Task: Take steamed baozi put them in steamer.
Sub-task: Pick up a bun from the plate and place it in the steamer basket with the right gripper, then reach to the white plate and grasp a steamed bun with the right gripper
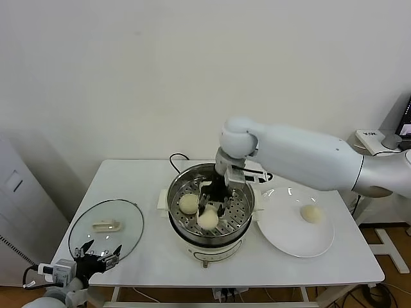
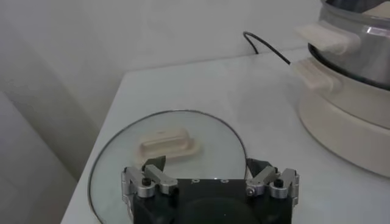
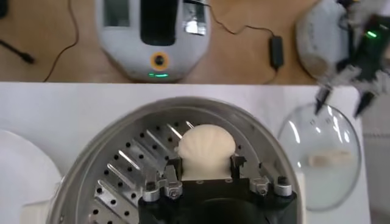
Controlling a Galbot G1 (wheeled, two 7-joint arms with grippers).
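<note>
Steamer (image 1: 241, 221), partly loaded: we counted two baozi (image 1: 188, 203) on its tray, a third (image 1: 208, 219) gripped there by the right gripper (image 1: 212, 208), a fourth (image 1: 312, 213) waiting on the plate (image 1: 282, 240).

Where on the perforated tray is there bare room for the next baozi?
The steamer tray holds two baozi on its near and left part: one by the left wall, one between the right gripper's fingers. The far part holds another; the right stretch of tray, toward the white plate, is bare. The left gripper idles open over the glass lid.
</note>
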